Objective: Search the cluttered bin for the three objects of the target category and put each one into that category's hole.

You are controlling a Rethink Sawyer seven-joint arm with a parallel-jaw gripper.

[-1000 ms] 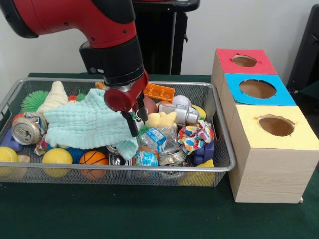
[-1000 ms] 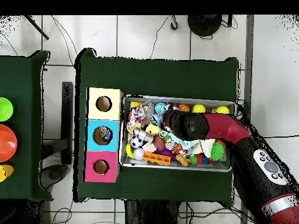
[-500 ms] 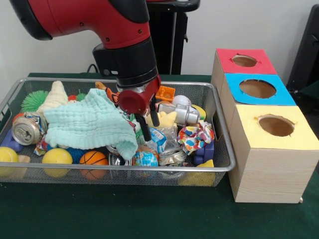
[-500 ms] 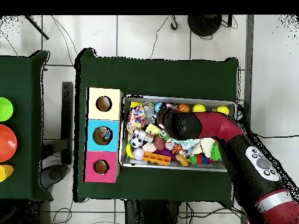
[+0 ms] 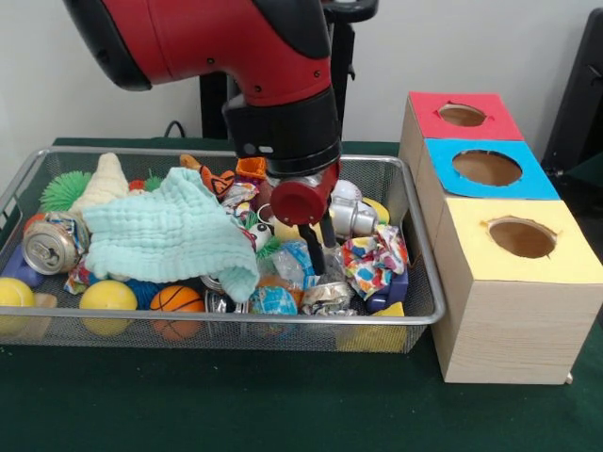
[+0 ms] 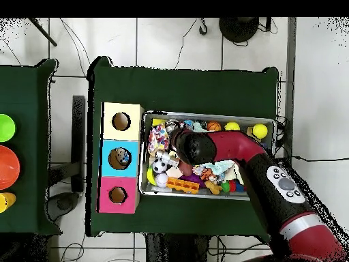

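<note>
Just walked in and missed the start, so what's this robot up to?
A red Sawyer arm reaches down into the wire-mesh bin full of toys, balls, cans and a mint cloth. Its gripper hangs just above the clutter near the bin's box-side end; a grasp isn't visible. Beside the bin stand three boxes, the blue-framed hole in the middle.

Red and black arm [image 5: 236,56]: cut off by the front view's top edge.
Gripper [image 5: 316,250]: fingers open.
Silver wire-mesh bin [image 6: 267,123]: middle hidden under the arm overhead.
</note>
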